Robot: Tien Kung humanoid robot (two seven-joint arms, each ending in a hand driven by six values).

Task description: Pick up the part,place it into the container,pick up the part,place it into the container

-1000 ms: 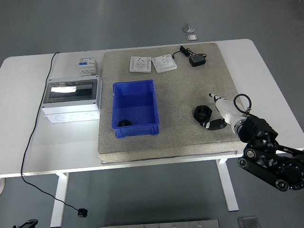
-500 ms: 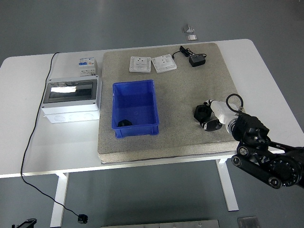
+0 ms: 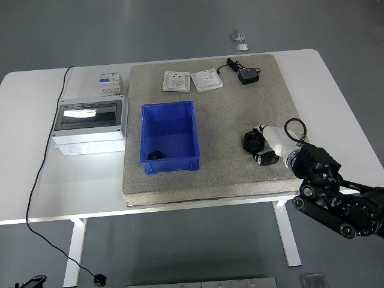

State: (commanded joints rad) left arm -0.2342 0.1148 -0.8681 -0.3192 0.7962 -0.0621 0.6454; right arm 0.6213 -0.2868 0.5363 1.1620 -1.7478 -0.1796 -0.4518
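Observation:
A black ring-shaped part [image 3: 252, 141] lies on the grey mat [image 3: 228, 114] at its right side. My right hand [image 3: 260, 144] reaches in from the lower right and sits against the part's right side. One white finger [image 3: 271, 134] lies above the part and darker fingers [image 3: 266, 158] below it, spread around it; the part still rests on the mat. The blue container [image 3: 170, 113] stands mid-mat with another black part [image 3: 156, 155] in its near corner. The left arm is almost out of view.
A grey distribution box [image 3: 90, 123] with a small breaker [image 3: 110, 83] behind it stands at the left, and a black cable [image 3: 45, 162] runs off the table. Two white socket plates [image 3: 177, 81] [image 3: 207, 78] and a black adapter [image 3: 248, 76] lie at the mat's far edge.
My right hand has moved left and slightly forward, from beside the black part to around it. The white finger has dropped from pointing upward to lying over the part.

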